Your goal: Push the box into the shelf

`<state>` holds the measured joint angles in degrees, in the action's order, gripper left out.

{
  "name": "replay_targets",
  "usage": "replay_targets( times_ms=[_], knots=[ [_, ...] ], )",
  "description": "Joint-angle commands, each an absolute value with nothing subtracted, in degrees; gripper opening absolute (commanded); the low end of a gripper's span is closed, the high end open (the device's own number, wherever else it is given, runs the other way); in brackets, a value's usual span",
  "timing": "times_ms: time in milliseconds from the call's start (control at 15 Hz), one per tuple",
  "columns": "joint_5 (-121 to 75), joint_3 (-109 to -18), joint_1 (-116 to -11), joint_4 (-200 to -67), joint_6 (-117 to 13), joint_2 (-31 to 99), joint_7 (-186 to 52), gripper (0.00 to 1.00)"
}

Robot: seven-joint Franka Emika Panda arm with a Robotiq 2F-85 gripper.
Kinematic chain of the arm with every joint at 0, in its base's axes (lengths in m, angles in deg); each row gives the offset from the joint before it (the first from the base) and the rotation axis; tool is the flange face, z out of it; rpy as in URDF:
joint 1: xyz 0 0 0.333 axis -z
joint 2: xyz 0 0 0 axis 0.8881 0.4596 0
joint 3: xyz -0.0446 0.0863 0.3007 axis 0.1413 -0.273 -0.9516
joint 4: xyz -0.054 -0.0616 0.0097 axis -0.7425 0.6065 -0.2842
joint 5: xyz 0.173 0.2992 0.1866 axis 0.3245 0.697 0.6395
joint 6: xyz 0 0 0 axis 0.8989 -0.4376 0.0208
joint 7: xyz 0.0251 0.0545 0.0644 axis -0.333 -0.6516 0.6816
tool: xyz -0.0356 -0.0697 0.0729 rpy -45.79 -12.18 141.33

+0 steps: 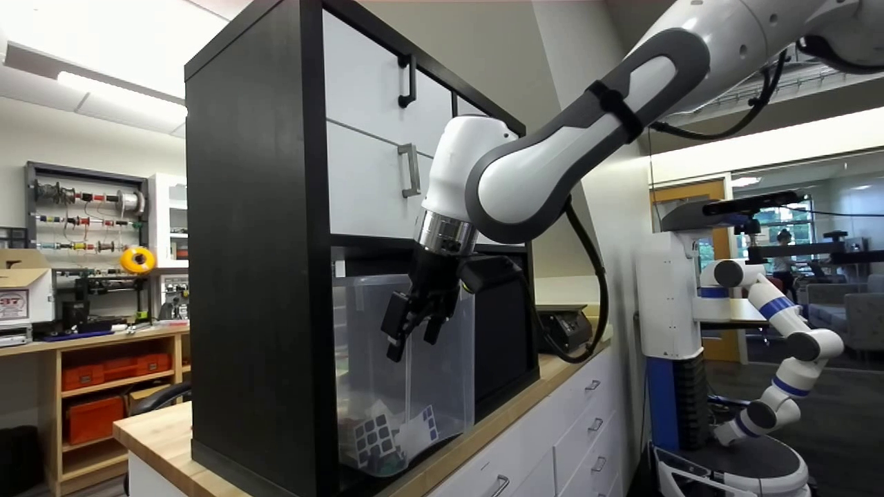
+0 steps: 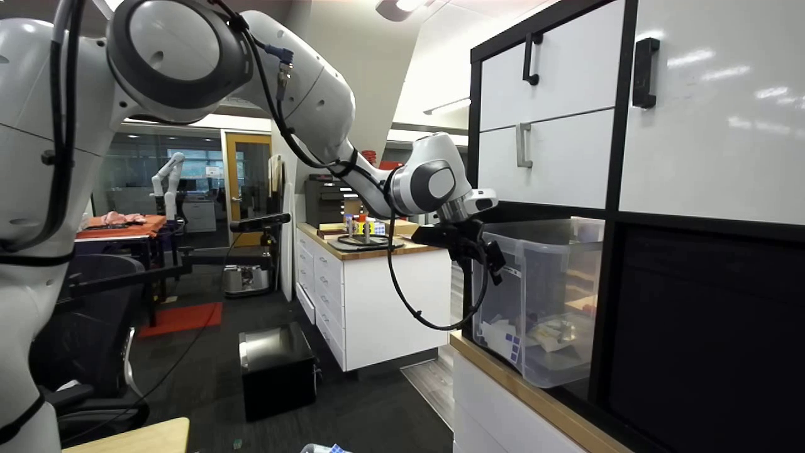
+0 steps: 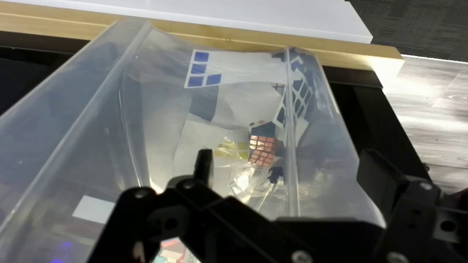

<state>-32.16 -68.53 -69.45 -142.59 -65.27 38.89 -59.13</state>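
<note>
The box (image 1: 442,373) is a large translucent bin in the lower compartment of the black shelf (image 1: 248,276). In an exterior view the box (image 2: 503,302) appears to stick out a little past the front of the shelf (image 2: 611,157). Checkered papers and small items show inside it. My gripper (image 1: 414,342) is open, tilted downward at the upper front of the box; it also shows in an exterior view (image 2: 495,263). In the wrist view the open fingers (image 3: 289,170) spread over the box (image 3: 321,153), with nothing held between them. Whether they touch it cannot be told.
A wooden ledge (image 1: 476,438) runs along the shelf's front above white drawers (image 1: 525,462). White drawer fronts with handles (image 1: 409,169) sit above the compartment. A dark compartment (image 2: 704,327) lies beside the box. A cable (image 2: 409,302) hangs in a loop below the wrist.
</note>
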Motion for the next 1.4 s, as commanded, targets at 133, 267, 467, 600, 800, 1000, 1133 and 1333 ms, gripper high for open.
replay_targets(
  times_ms=[133, 267, 467, 600, 800, 1000, 1133, 1333],
  knots=[
    [-33.1, -66.5, -70.0, -137.8, -65.8, 42.2, -59.9, 1.00],
    [-32.7, -66.3, -69.8, -137.0, -66.0, 42.8, -60.2, 1.00],
    [-32.3, -66.3, -69.8, -137.0, -65.8, 42.7, -60.2, 1.00],
    [-31.8, -66.5, -69.9, -138.6, -64.6, 41.2, -59.8, 1.00],
    [-30.1, -67.4, -69.7, -142.0, -64.3, 38.4, -60.0, 1.00],
    [-29.0, -68.2, -70.1, -145.0, -61.5, 35.7, -59.8, 1.00],
    [-28.3, -68.9, -70.5, -146.9, -58.1, 33.9, -59.6, 1.00],
    [-27.9, -70.0, -71.1, -148.8, -50.3, 31.0, -59.1, 1.00]
  ],
)
